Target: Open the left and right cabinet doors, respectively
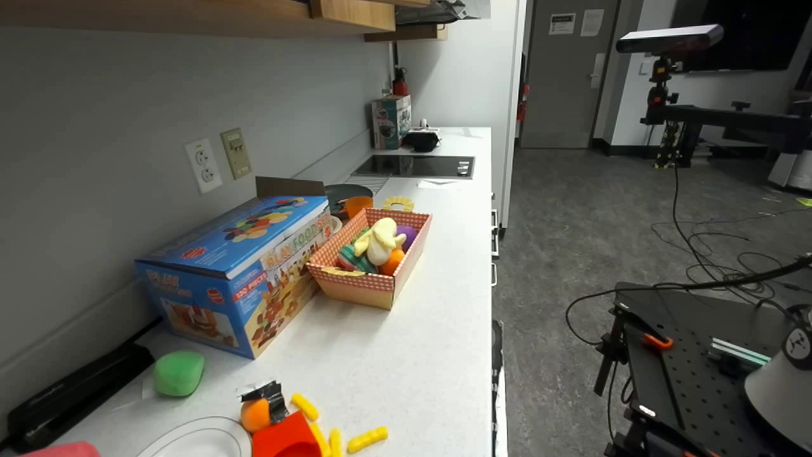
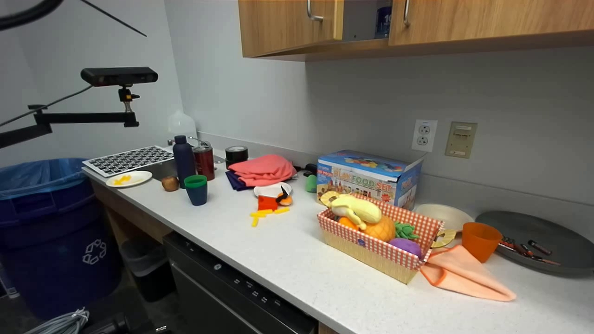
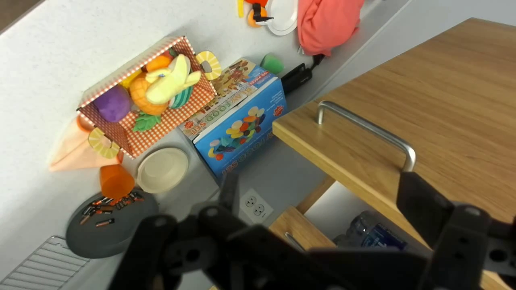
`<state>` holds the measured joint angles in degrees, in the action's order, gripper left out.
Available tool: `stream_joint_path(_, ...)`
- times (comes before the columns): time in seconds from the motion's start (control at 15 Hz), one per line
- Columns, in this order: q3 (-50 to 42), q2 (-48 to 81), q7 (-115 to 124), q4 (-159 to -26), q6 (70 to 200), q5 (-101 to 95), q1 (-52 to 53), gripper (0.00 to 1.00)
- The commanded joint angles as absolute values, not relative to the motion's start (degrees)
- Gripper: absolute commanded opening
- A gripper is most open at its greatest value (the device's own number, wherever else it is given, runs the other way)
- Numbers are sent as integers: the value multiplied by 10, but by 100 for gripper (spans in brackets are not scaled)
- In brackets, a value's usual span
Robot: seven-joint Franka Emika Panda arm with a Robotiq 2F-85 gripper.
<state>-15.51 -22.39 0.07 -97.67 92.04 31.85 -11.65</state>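
White worktop (image 3: 52,60) spreads below and beyond the pincer (image 3: 319,183); the wooden left cabinet door (image 3: 443,100) stands ajar just beside it, one finger (image 3: 425,203) overlapping the door's edge in the wrist view; the right cabinet door (image 2: 492,21), across the opening from that door, looks closed in an exterior view; past the fingertips sit the blue play food box (image 3: 250,125) and, farther off, the checked basket (image 3: 181,110); the pincer's jaws spread wide around a bare gap; a metal handle (image 3: 369,127) on the left door ends just by one fingertip, contact unclear; a bottle (image 3: 379,235) shows between the fingers.
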Motion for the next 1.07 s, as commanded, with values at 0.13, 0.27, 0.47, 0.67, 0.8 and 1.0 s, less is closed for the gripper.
stream_joint_path(0.13, -158, -210, 11, -970, 947, 323, -111, 100)
stream_joint_path(0.27, -160, -181, 18, -952, 985, 340, -107, 100)
stream_joint_path(0.47, -155, -141, 13, -944, 1063, 373, -97, 100)
stream_joint_path(0.67, -152, -108, 3, -935, 1120, 404, -89, 100)
stream_joint_path(0.8, -149, -87, -3, -924, 1142, 418, -88, 100)
stream_joint_path(1.0, -144, -67, -8, -910, 1134, 436, -86, 100)
